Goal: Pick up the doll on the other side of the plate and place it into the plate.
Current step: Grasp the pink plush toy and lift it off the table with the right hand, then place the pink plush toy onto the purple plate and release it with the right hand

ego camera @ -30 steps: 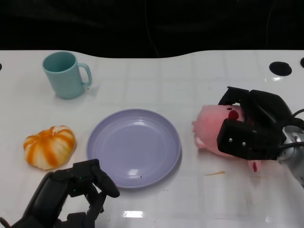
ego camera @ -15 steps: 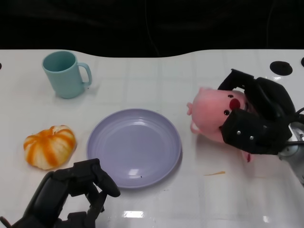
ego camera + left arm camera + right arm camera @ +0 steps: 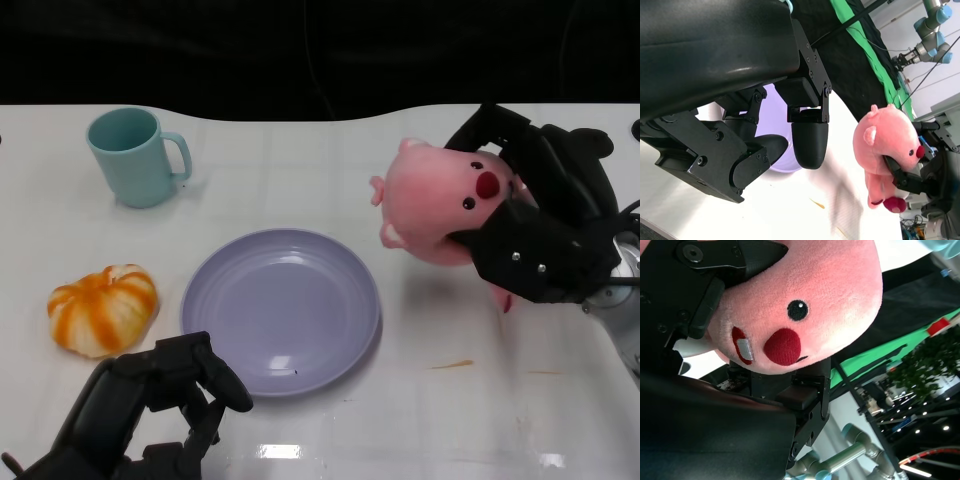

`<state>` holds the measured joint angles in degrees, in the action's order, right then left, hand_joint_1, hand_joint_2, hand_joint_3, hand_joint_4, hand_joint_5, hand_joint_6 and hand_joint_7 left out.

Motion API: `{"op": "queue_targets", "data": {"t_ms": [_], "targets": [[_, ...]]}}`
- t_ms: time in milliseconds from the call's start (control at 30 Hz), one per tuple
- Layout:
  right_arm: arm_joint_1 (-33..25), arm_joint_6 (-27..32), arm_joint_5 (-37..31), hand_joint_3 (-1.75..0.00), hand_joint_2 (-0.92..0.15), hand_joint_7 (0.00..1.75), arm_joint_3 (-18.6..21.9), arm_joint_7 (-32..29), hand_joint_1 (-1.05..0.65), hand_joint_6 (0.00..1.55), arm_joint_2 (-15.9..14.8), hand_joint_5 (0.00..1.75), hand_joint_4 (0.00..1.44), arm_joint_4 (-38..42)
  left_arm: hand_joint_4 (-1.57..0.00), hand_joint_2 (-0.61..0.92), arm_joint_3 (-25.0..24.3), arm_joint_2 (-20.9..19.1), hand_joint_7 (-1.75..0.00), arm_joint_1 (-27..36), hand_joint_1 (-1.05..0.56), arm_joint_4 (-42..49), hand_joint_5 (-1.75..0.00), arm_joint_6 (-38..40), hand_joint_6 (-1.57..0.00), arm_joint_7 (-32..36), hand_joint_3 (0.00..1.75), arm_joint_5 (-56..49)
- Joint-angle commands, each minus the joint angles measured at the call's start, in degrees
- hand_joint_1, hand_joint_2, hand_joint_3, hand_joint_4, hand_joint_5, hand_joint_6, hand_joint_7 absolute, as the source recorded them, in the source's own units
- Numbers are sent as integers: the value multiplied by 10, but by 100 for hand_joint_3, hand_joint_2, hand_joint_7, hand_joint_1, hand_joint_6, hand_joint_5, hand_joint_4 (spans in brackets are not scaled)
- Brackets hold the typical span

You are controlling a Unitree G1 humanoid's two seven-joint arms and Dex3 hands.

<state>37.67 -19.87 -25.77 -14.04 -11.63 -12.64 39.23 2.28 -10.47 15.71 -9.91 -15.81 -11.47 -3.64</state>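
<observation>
White table (image 3: 300, 160) against a black backdrop. Centre: lavender plate (image 3: 281, 310), empty. To right of plate, raised off the table: pink doll (image 3: 445, 205), gripped by right hand (image 3: 535, 225), black fingers wrapped over head and under body; shadow on tabletop below, just beside plate's right rim. In right wrist view, doll (image 3: 805, 305) fills frame, dark eye and red nose visible, fingers (image 3: 735, 255) pressed into plush. In left wrist view, doll (image 3: 887, 150) seen held clear of the surface beyond plate (image 3: 771, 117). Near side of plate, lower left: left hand (image 3: 150, 410), fingers curled inward, holding nothing. Left of plate: orange-and-white pumpkin (image 3: 103, 308). Beyond plate, to far left: teal mug (image 3: 135, 155), upright, handle facing right.
</observation>
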Motion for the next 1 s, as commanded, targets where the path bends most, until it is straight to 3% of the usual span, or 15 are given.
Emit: {"op": "queue_targets", "data": {"t_ms": [33,500,733,1000], "targets": [[24,-9,9,-146,-30,175,2,13,-3,75,10,175,90,-21,-78,50,-1,-1,-122,-3,-3,3,-154,1,-82,7,116,-5],[87,-18,-10,-146,-25,171,-39,42,-8,79,90,175,89,24,-77,50,7,7,-124,-11,-1,14,-157,-7,-81,11,116,-18],[118,-10,-31,-150,-26,175,-71,59,-14,77,121,175,96,68,-78,50,7,10,-124,-14,-3,24,-157,-20,-81,14,114,-25],[136,-2,-48,-139,-29,175,-93,59,-17,74,150,175,94,116,-77,52,8,14,-123,-15,-4,26,-158,-20,-82,12,112,-24]]}}
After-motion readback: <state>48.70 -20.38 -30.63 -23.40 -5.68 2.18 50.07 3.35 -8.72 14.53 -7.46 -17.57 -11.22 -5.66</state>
